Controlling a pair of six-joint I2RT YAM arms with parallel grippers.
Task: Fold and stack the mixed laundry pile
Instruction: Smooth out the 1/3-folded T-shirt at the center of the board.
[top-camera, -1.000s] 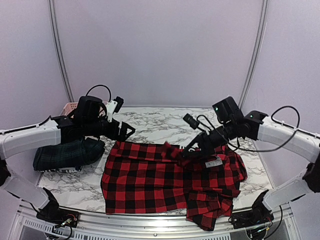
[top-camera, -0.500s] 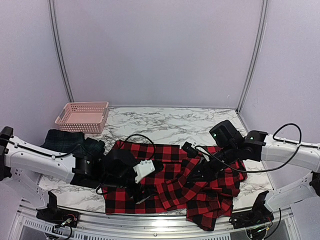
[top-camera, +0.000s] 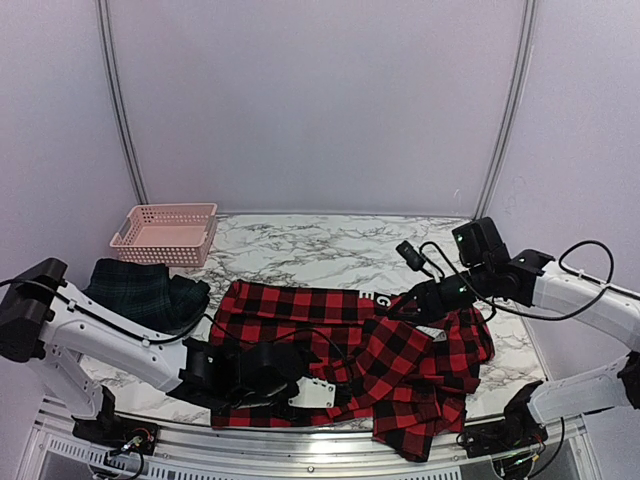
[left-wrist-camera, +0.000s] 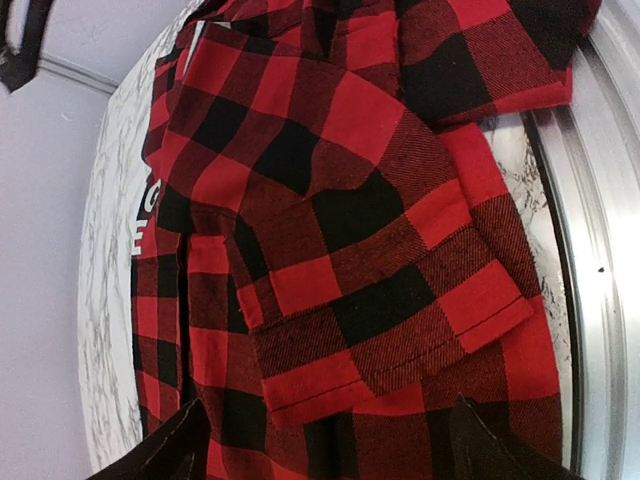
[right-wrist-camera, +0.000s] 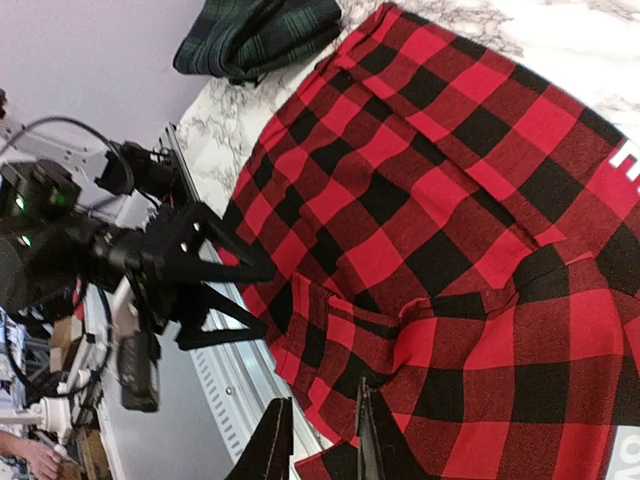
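left arm: low along the tabletop's (top-camera: 330, 245) near edge, left pincer (left-wrist-camera: 332, 425) spread wide, empty, over checked shirt (top-camera: 300, 325) | right arm: reaching inward, right pincer (right-wrist-camera: 322, 395) barely parted, grip on shirt unclear

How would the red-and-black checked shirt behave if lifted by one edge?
Probably floppy, sagging from any pinch: the red-and-black checked shirt lies in soft overlapping folds. Pushed across the marble table, it would likely bunch, as its rumpled right side shows.
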